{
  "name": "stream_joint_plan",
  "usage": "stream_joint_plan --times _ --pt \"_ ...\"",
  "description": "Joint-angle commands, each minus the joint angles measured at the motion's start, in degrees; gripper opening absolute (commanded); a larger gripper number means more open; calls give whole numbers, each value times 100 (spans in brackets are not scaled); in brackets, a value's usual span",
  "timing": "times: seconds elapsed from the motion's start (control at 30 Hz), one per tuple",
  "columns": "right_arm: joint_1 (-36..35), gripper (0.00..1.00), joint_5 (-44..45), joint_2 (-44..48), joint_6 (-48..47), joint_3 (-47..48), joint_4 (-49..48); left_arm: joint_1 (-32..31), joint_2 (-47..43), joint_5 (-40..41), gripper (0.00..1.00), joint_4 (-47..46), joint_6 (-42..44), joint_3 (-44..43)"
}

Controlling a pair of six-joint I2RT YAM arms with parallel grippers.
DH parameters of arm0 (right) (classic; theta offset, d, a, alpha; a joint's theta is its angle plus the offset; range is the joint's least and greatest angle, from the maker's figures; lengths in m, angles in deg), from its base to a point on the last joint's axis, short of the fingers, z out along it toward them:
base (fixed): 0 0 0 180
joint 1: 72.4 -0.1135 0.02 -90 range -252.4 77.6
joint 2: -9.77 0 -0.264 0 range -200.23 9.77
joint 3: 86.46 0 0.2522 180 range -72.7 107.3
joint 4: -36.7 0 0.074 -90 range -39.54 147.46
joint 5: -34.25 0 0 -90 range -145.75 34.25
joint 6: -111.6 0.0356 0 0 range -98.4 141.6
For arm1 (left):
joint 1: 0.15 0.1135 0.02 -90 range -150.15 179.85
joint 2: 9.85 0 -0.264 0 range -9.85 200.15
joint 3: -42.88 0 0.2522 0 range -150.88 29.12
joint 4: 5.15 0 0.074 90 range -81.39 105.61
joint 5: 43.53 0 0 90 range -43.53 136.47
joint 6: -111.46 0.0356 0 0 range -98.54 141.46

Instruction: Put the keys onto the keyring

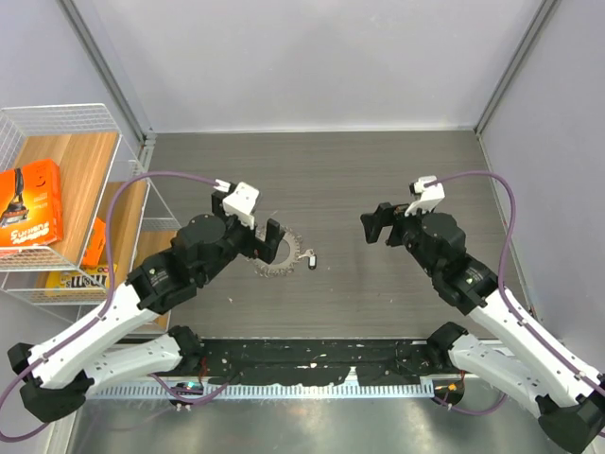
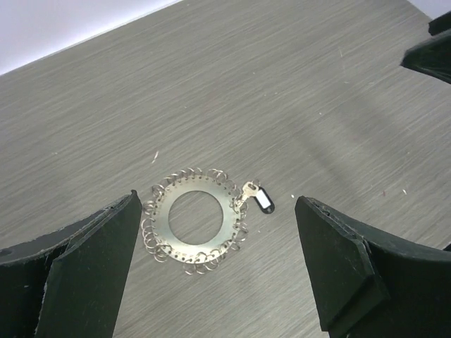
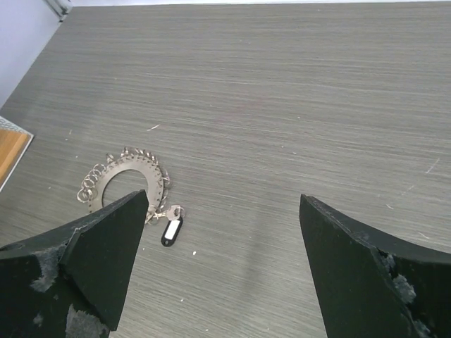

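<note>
On the grey wood-grain desk (image 1: 378, 170) the keyring (image 2: 230, 215) lies flat, its rim fringed with small wire rings; a dark-headed key (image 2: 262, 199) touches its right edge; the left hand (image 2: 217, 202) hovers directly above, fingers spread, empty; the right hand (image 3: 224, 201), likewise released, hangs well apart.

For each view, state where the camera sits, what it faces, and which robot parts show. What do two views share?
Top: above and behind the arms, facing down on the table; left gripper and right gripper show.
Left wrist: faces down between its fingers at the keyring.
Right wrist: faces down between its fingers over the table.
Both wrist views share keyring and key.
</note>
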Motion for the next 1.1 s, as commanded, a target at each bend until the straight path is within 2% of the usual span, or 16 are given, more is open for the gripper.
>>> stream_joint_plan --times 0.0,0.1,0.23,0.4,0.7,0.9,1.07 --pt "-13 95 357 -271 292 471 180 -3 15 -191 99 -90 -232 76" --pt "40 95 779 -622 601 594 611 -12 182 -173 99 34 -363 111" --pt "93 95 -18 -913 179 568 629 -12 385 -85 99 174 -565 277" --pt "22 95 -425 -1045 100 437 664 -3 596 231 99 324 -1328 585" --pt "-1093 97 68 -1265 196 472 893 84 1184 987 97 790 -2455 735" --pt "-1410 97 -56 -1335 267 366 770 515 1817 882 92 667 -2429 674" --pt "-1551 97 -152 -1274 355 278 726 700 2186 505 80 316 -2113 709"
